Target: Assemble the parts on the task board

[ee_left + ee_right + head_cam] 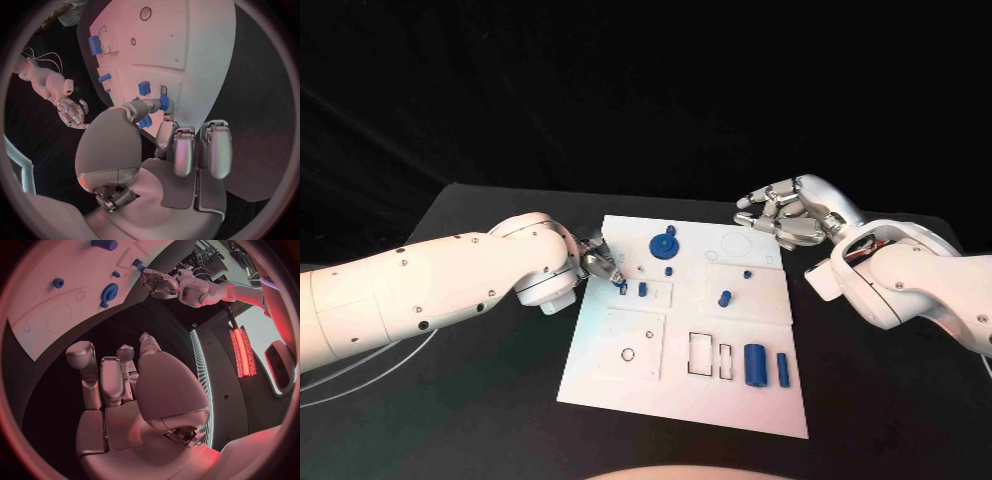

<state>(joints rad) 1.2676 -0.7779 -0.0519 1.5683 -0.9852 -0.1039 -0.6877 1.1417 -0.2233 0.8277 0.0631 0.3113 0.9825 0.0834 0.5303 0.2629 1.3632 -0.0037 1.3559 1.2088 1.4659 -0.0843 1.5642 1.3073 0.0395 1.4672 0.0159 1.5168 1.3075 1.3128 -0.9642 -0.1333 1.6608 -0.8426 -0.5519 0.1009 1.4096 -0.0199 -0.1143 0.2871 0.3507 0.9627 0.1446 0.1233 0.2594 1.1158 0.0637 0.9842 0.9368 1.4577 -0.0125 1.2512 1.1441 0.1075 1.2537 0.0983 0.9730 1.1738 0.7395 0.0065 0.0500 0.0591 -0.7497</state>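
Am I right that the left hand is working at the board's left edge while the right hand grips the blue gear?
Not quite. The left hand is at the left edge of the board, but the right hand holds nothing: the head view shows it off the board's far right corner, fingers curled in on themselves. The gear sits on the board, untouched.

Left hand [599, 262] fingers' hold indiscernible

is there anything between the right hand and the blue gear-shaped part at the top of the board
Nothing visible. The right hand hovers off the white task board at its far right corner, and only bare board lies between it and the round blue gear-shaped part.
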